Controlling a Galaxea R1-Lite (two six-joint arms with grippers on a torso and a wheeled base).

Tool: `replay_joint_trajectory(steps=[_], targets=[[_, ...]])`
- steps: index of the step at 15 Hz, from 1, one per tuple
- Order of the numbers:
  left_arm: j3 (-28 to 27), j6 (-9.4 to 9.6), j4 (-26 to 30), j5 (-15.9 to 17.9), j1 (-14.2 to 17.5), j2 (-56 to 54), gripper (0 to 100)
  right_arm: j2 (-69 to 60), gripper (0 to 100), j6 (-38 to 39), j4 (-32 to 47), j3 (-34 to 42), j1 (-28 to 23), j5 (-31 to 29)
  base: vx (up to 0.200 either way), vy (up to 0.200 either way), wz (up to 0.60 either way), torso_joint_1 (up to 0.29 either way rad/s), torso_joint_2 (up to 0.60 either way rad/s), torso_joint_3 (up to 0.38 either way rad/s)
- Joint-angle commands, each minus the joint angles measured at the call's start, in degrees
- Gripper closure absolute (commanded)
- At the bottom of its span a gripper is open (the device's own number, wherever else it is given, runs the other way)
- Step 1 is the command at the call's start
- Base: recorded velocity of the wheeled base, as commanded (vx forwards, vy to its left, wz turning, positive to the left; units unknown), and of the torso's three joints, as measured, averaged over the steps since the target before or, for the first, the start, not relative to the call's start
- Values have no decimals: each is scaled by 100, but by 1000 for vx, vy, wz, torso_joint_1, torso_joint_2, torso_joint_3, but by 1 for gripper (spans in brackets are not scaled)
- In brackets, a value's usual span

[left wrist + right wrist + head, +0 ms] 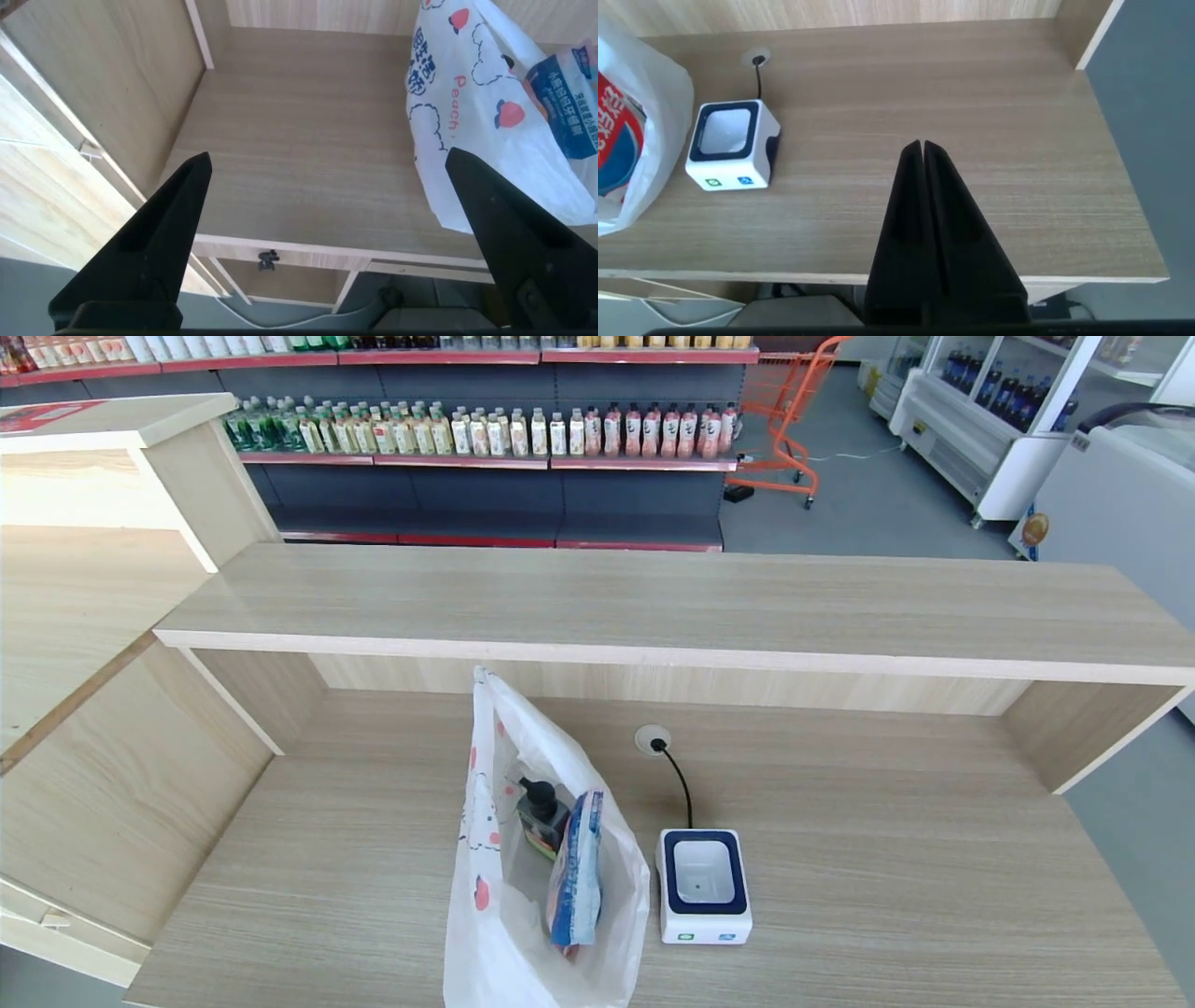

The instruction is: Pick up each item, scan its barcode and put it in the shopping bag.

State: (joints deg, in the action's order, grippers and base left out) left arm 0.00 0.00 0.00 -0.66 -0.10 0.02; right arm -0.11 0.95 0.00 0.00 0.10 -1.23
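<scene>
The left gripper (329, 159) hangs over the near edge of the wooden counter (308, 103). Its two dark fingers are spread wide, with nothing between them. Just to its right and a little ahead stands the shopping bag (478, 933), white with red and blue print, its mouth open upward. Inside the bag a dark pump bottle (540, 814) stands upright, and a blue packet (577, 873) stands on end beside it.

The right gripper (922, 147) is also above the counter's near edge, its fingers pressed together and holding nothing. Ahead of it and to its left sits the scanner (733, 147), a white box with a dark blue frame around its window. The bag stands beside the scanner, farther to the left. A black cable (680, 786) runs from the scanner's far side to a round hole in the counter.
</scene>
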Motion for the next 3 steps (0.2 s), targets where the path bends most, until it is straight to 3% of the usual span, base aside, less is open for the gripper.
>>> replay_joint_trajectory(steps=[1, 3], targets=[[0, 0, 0, -4, 1, -2, 0, 11, 100, -16, 0, 0, -1, 0, 0, 0, 0, 0, 0, 0], [0, 0, 0, -4, 1, -2, 0, 11, 100, -34, 0, 0, -1, 0, 0, 0, 0, 0, 0, 0]])
